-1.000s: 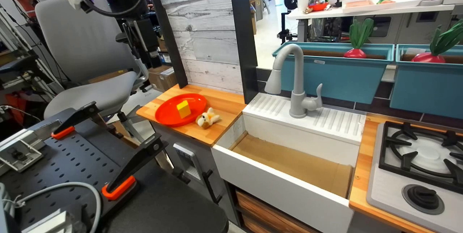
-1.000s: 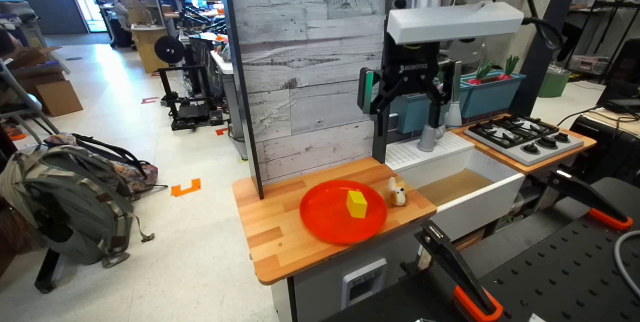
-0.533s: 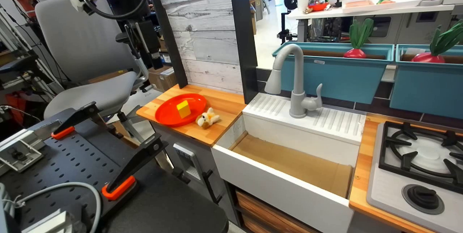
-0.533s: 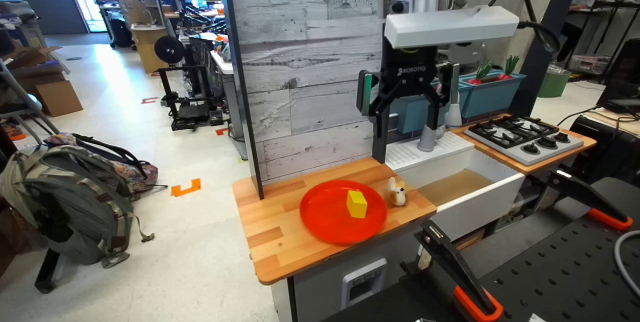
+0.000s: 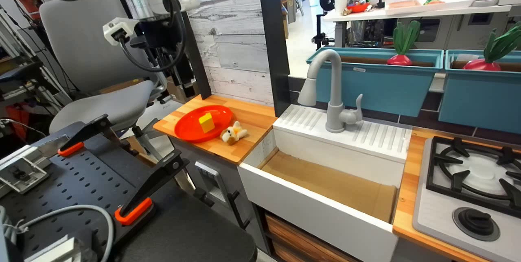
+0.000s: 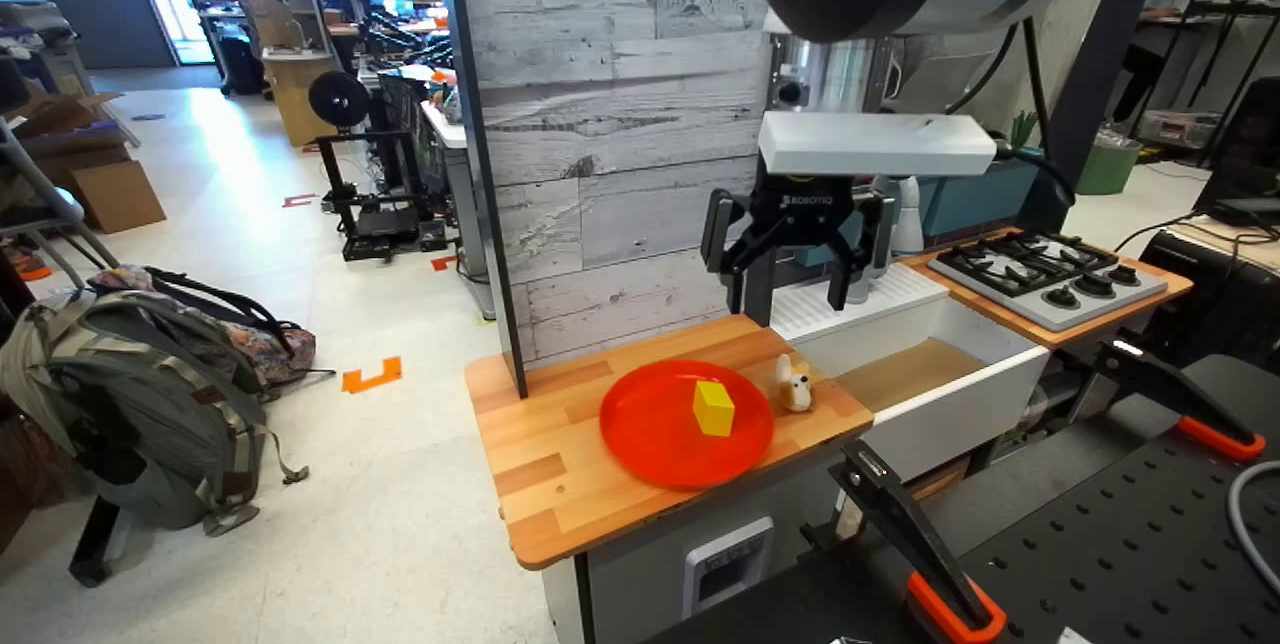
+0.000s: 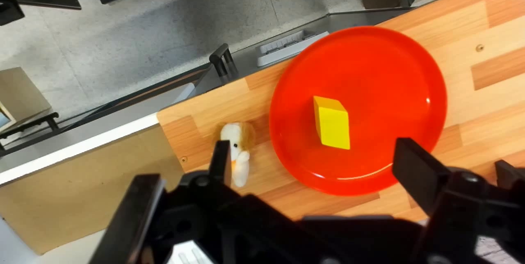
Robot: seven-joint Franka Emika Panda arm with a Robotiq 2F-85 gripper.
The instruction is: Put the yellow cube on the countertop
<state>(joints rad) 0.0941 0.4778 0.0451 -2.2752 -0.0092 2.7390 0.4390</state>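
Note:
The small yellow cube (image 6: 713, 408) rests on the round orange-red plate (image 6: 640, 424), off its middle, in both exterior views. That plate lies on the light-brown wooden countertop (image 6: 560, 489). My gripper (image 6: 787, 306) hangs well above the countertop with its fingers spread and nothing between them. In the wrist view the yellow cube (image 7: 334, 128) and plate (image 7: 381, 87) appear beyond the fingertips of the open gripper (image 7: 314, 142), apart from them. One finger (image 7: 418, 169) overlaps the plate's edge in that view; the other overlaps the plush toy.
A small white-and-brown plush toy (image 6: 796, 389) sits on the countertop beside the plate. A white sink (image 5: 321, 209) with a grey faucet (image 5: 336, 83) adjoins the slab. A wood-look panel (image 6: 620, 174) rises along the back. Clamps (image 5: 136, 209) with orange pads stand on the dark table.
My gripper has come lower, and in an exterior view it has shifted right, closer to the countertop. It stays open. Cube, plate and toy have not moved.

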